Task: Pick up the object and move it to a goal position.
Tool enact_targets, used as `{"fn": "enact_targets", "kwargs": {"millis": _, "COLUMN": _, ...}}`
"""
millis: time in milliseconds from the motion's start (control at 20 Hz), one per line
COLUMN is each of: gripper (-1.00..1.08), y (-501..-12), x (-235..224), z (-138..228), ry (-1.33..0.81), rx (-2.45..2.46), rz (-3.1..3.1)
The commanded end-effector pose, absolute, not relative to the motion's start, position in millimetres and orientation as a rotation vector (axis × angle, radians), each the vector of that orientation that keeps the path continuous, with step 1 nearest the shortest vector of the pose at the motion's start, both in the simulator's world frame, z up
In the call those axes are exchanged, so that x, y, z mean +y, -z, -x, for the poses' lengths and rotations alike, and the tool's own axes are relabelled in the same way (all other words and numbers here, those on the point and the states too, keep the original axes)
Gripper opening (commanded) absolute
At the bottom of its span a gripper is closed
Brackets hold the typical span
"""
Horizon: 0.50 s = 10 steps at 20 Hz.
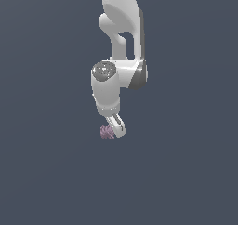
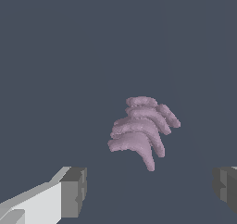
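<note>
Small mauve-pink ribbed clump (image 2: 142,128), its curved lobes stacked diagonally, lies ahead of the white gripper (image 2: 148,190), fingers (image 2: 74,190) spread apart.

matt ribbed pink object (image 2: 141,128), glossy white gripper (image 2: 148,190) w/ grey pads (image 2: 74,190).

The arm (image 1: 114,80) is glossy white with dark grey joint bands; its fingers (image 2: 74,190) carry grey pads.

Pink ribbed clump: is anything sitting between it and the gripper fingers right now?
Nothing visible. In the wrist view the pink clump lies on bare grey floor, beyond the gap between the two finger pads, which stand wide apart and touch nothing. The exterior view shows the gripper low beside it. No goal marker appears in either view.
</note>
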<state>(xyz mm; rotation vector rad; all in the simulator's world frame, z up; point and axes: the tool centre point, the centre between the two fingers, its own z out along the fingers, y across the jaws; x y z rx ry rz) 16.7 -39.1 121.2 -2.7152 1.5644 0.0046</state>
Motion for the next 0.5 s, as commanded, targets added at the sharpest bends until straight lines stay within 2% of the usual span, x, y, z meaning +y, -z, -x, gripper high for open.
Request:
{"fn": "enact_targets", "kwargs": {"millis": 0, "gripper": 1.0, "y": -117, "x": -42, "z": -17, "ry": -0.005, "rx": 1.67, "rz": 2.653}}
{"fn": "enact_targets", "kwargs": {"millis": 450, "gripper": 1.0, "y": -104, "x": -53, "z": -19, "ry": -0.004, "rx": 1.99, "rz": 2.427}}
